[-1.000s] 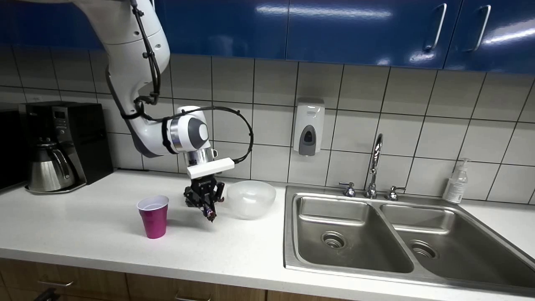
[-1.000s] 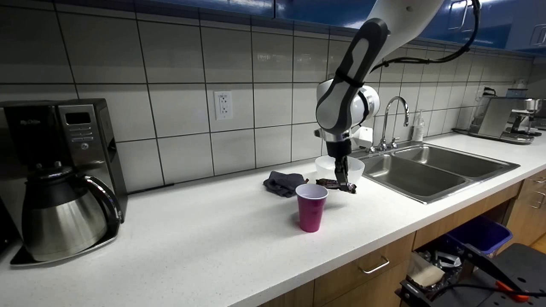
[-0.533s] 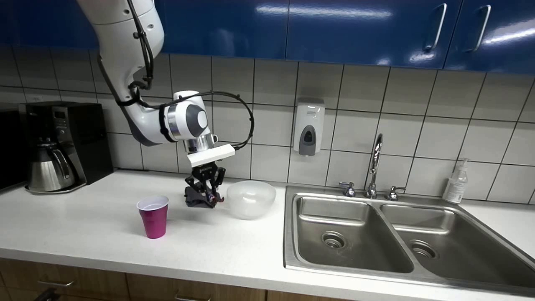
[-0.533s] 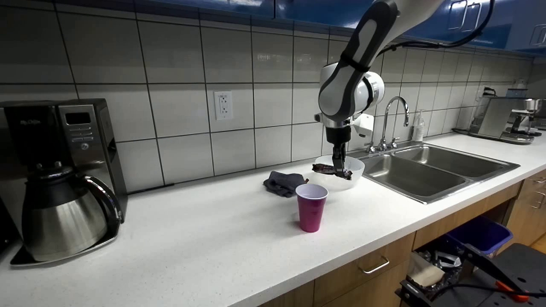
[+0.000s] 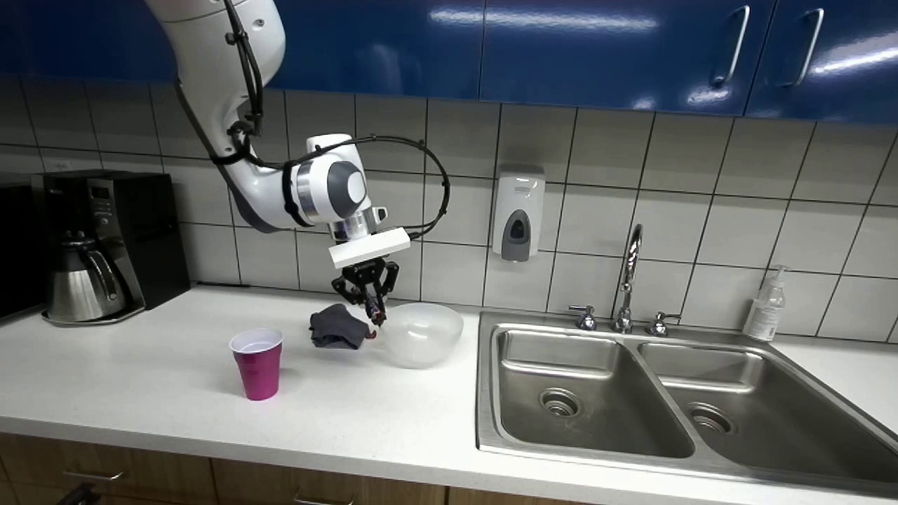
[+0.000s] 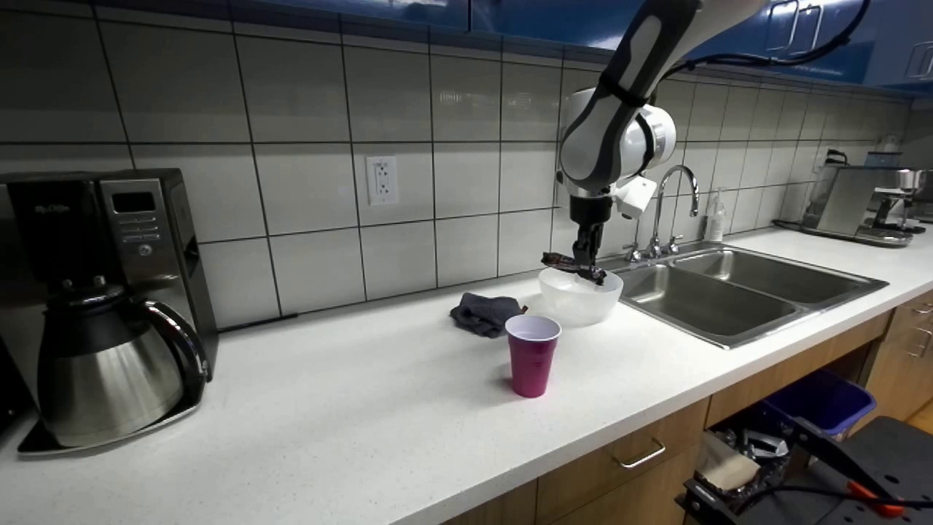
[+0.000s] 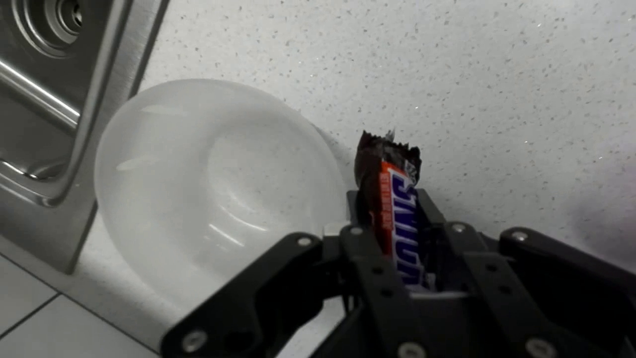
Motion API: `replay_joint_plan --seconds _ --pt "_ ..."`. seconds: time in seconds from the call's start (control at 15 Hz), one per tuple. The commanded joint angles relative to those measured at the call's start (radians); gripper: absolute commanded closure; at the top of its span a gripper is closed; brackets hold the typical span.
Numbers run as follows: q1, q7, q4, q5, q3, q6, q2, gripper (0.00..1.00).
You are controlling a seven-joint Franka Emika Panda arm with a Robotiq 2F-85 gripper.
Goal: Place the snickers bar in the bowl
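Observation:
My gripper (image 7: 390, 206) is shut on the Snickers bar (image 7: 400, 219), a dark wrapper with a white, blue and red label. The bar's crimped end sticks out past the fingertips in the wrist view; its lower part is hidden between the fingers. The frosted white bowl (image 7: 149, 199) is to the left of the fingers there, and it shows in both exterior views (image 5: 423, 338) (image 6: 581, 300). In an exterior view the gripper (image 5: 375, 308) holds the bar (image 5: 377, 318) at the bowl's left rim height. In an exterior view the bar (image 6: 558, 262) overlaps the bowl's top.
A dark grey cloth (image 5: 337, 327) lies beside the bowl. A magenta cup (image 5: 259, 372) stands nearer the counter's front edge. The steel double sink (image 5: 489, 393) is to the bowl's right in the exterior views. A coffee maker (image 6: 146, 240) and the tiled wall (image 6: 306, 182) are also in view.
My gripper has risen from near the counter with the Snickers bar still held, and has moved across toward the bowl. The bowl, cup and cloth have not moved.

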Motion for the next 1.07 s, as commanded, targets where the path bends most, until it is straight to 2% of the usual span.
replay_joint_plan --seconds 0.0,0.4,1.0 --pt "-0.024 0.095 0.009 0.012 -0.015 0.063 -0.007 0.94" --pt "-0.006 0.266 0.062 0.002 -0.068 0.139 0.052 0.94" --pt "-0.028 0.395 0.257 0.080 -0.086 0.110 0.215 0.94"
